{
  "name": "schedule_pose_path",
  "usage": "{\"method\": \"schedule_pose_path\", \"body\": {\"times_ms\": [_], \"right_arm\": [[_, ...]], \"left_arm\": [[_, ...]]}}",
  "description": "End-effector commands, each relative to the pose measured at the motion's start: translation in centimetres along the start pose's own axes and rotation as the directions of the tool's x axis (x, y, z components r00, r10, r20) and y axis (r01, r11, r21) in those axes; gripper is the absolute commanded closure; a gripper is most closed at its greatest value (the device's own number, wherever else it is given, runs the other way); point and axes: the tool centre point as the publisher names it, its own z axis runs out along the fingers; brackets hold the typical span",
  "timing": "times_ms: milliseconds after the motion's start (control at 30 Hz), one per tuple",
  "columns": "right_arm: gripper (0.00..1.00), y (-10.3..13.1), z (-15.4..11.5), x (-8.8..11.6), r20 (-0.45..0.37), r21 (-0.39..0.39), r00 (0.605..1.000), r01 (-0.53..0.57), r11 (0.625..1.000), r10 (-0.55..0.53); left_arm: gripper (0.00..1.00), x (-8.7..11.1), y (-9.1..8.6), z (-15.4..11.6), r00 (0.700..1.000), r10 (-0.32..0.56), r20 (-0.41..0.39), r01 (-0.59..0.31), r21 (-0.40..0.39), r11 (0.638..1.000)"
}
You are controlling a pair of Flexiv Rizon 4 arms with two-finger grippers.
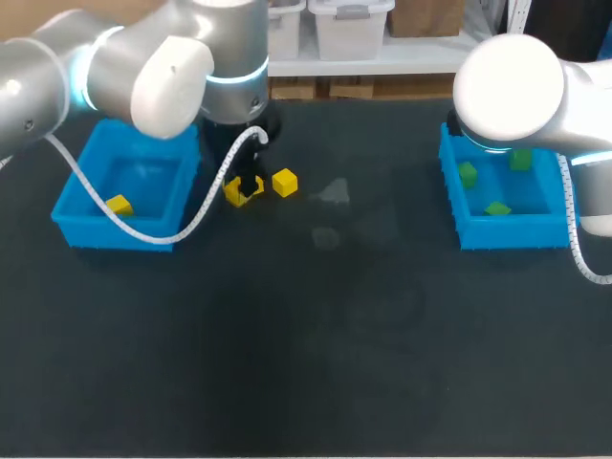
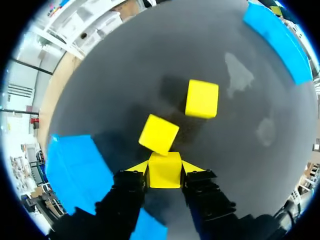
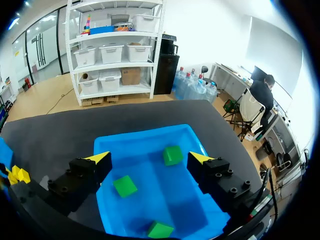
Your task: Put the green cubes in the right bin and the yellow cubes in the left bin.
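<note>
Left gripper [image 2: 165, 168] fingers are clamping on a held yellow cube [image 2: 164, 175] from 2 sides, down at the worktop [image 1: 316, 363], just right of the left bin [image 1: 110, 232], in the far half. A 2nd yellow cube [image 2: 159, 133] is sitting tilted right ahead of the held one; touching or not, cannot tell. A 3rd yellow cube [image 2: 202, 99] is lying further ahead, apart from both. A 4th yellow cube [image 1: 119, 204] is lying inside the left bin, near its front side. Right gripper [image 3: 150, 160] fingers are standing wide apart, gripping nothing, hanging over the right bin [image 3: 150, 142] by the worktop's right edge. Inside it, a green cube [image 3: 173, 155] is lying ahead of the fingers, a 2nd green cube [image 3: 124, 186] between them, and a 3rd green cube [image 3: 160, 230] under the gripper.
</note>
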Motion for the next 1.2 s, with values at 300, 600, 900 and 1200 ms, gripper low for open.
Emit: {"method": "schedule_pose_path", "body": {"times_ms": [300,600,900,1200], "right_arm": [[0.0,0.0,0.0,0.0,0.0,0.0,1.0,0.0,1.0,0.0],[0.0,0.0,0.0,0.0,0.0,0.0,1.0,0.0,1.0,0.0],[0.0,0.0,0.0,0.0,0.0,0.0,1.0,0.0,1.0,0.0],[0.0,0.0,0.0,0.0,0.0,0.0,1.0,0.0,1.0,0.0]], "left_arm": [[1.0,3.6,5.4,-9.2,0.957,-0.195,0.216,0.228,-0.139,0.964],[1.0,9.2,10.7,-7.8,0.879,-0.435,0.193,0.463,-0.131,0.877],[0.0,10.8,11.0,-6.3,0.875,-0.465,0.138,0.483,-0.158,0.861],[0.0,7.8,9.4,-9.8,0.881,-0.415,0.227,0.437,-0.053,0.898]]}}
